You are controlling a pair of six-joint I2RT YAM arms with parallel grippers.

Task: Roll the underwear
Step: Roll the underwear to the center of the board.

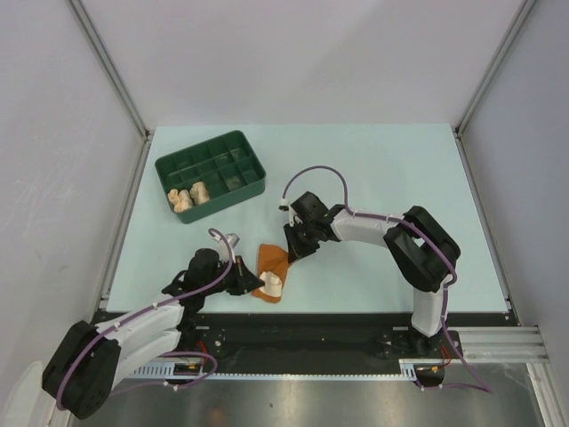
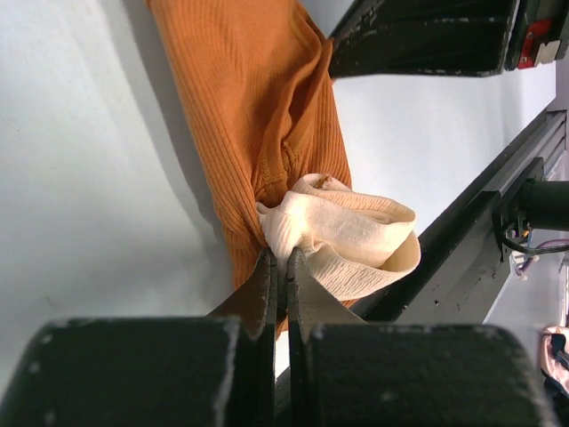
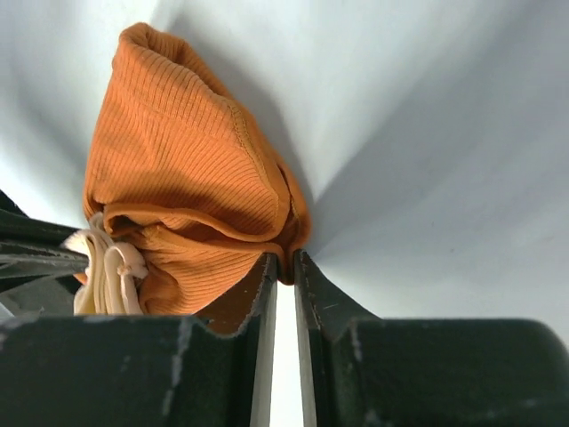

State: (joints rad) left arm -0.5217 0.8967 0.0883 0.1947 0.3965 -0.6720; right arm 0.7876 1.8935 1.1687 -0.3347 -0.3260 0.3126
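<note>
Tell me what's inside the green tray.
One pale cloth roll and a second roll sit in compartments at the green tray's near left corner. The dividers hide their lower parts.

Garment [image 1: 269,259]: rust-orange, fine ribbed knit throughout. Edging [image 2: 356,236]: cream, likewise ribbed. Tray [image 1: 198,148]: dark green, plain. Rolled cloths [image 1: 182,197] in the tray: pale peach and cream. Table [image 1: 382,178]: pale mint, unpatterned. Arms [image 1: 373,227]: white shells, black joints. Cables [image 1: 316,170]: purple. Left gripper [image 2: 280,267] and right gripper [image 3: 284,267]: black, edges scuffed pale.
</note>
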